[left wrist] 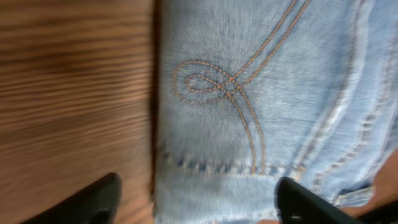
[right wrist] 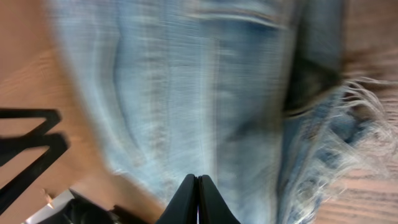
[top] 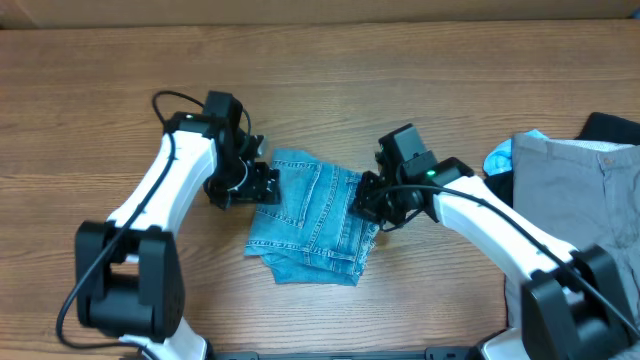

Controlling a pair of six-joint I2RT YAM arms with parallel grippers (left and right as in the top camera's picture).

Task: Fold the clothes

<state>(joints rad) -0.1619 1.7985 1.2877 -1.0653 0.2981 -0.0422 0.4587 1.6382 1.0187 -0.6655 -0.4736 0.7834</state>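
Observation:
The clothes, a pair of light-blue denim jeans point(top: 313, 218), lie folded into a compact bundle at the table's middle. The left wrist view shows a stitched back pocket point(left wrist: 230, 87), and the right wrist view shows the frayed hem point(right wrist: 354, 130). My left gripper point(top: 262, 186) is at the bundle's left edge and stands open. Its fingers point(left wrist: 102, 196) sit wide apart over that edge and hold nothing. My right gripper point(top: 366, 200) hovers at the bundle's right edge. Its fingertips point(right wrist: 198, 182) are shut together above the denim, with no cloth between them.
Plain grey trousers point(top: 575, 195) lie at the right side of the table. A pale-blue garment point(top: 499, 157) and a black one point(top: 612, 127) lie beside them. Bare wooden tabletop point(top: 400, 70) lies behind and in front of the jeans.

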